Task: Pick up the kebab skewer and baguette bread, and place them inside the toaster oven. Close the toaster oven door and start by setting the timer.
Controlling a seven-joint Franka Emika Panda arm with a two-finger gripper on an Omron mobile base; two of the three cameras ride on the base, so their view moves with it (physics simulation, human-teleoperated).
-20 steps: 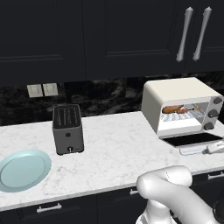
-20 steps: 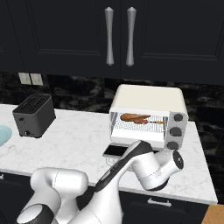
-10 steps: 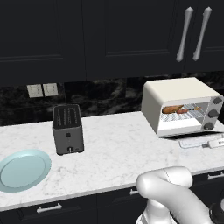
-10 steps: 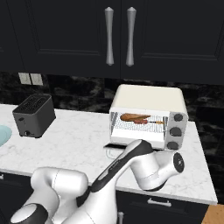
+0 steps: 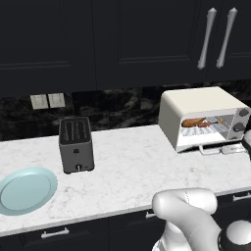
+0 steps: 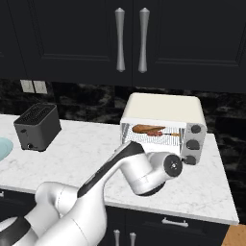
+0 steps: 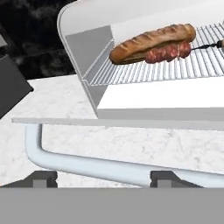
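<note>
Since a second earlier the toaster oven door (image 7: 118, 124) had risen from lying flat and open to a partly lifted angle, and the arm's hand had come in under its front edge. In the hand view the door showed edge-on as a thin pale strip, with its light bar handle (image 7: 83, 165) curving just below it and running crosswise past the two dark fingertips (image 7: 43, 178) of the gripper (image 7: 103, 180). The jaws stood apart along the length of the bar; whether they pressed on it I could not tell.

Inside the toaster oven (image 6: 163, 126), the baguette bread (image 7: 151, 40) lay on the wire rack (image 7: 175, 70), toward its back left, with the kebab skewer (image 7: 169, 51) lying along the loaf's front side and touching it, its thin stick end pointing right. The left base view showed both pieces (image 5: 198, 122) on the rack behind the open front.

The oven stood on the marble counter (image 5: 132, 166), well apart from a dark grey slot toaster (image 5: 76, 144) and a pale blue plate (image 5: 24, 190).
</note>
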